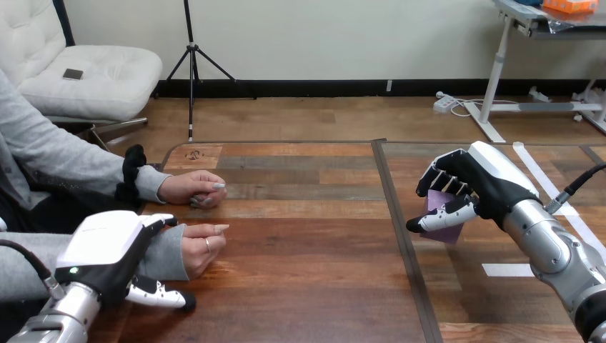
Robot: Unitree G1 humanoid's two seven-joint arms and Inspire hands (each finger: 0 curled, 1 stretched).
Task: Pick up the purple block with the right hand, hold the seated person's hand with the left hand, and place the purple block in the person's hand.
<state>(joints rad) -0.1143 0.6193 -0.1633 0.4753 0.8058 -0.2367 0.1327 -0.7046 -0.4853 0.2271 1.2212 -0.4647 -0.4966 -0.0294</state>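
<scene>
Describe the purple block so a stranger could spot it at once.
Start at the wooden table and go to its right half, past the dark seam. There the robot's right hand curls fingers and thumb round the purple block. It is the only purple thing there, small and boxy.

One purple block, one table — two robot hands, two person's hands.

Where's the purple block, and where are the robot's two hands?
purple block [451, 236], head view, lower front face.
right hand [486, 186], head view, black part of the palm.
left hand [107, 246], head view, white back shell.
</scene>
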